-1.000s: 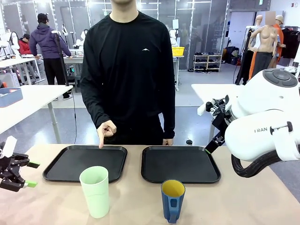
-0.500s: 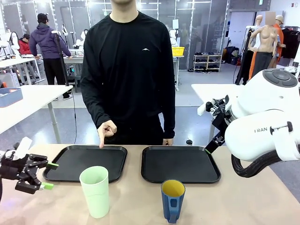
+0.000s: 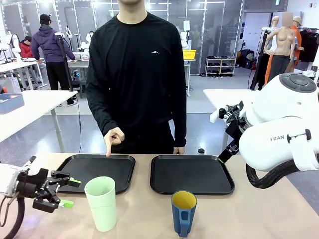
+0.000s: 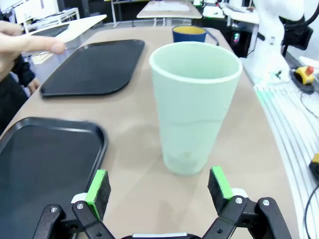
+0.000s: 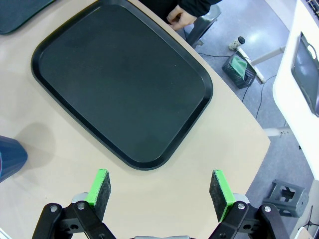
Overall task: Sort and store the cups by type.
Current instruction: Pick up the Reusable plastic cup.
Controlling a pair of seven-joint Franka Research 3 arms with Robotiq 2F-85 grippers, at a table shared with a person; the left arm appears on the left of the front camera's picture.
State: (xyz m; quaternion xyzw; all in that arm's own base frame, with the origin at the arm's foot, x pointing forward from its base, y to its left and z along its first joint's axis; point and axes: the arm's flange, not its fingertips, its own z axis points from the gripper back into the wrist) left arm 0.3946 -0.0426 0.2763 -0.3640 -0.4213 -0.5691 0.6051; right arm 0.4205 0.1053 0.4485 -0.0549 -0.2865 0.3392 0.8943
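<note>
You are seeing the left gripper (image 3: 70, 192) hovering low near the table's (image 3: 264, 214) left edge, jaws spread wide and holding nothing, fingers pointing at the mint-green tumbler (image 3: 101, 201) just beside it. The tumbler is standing upright close to the table's near edge, left of centre, in front of the left tray's (image 3: 56, 184) near right corner. The blue mug (image 3: 184, 213) is standing upright at the near edge near centre, handle facing the robot, in front of the right tray (image 3: 192, 174). The right gripper (image 5: 160, 186) is hanging raised above the table's right side, jaws spread and empty, off one edge of the right tray. The person's hand (image 3: 113, 136) is pointing a finger down at the left tray's far edge.
</note>
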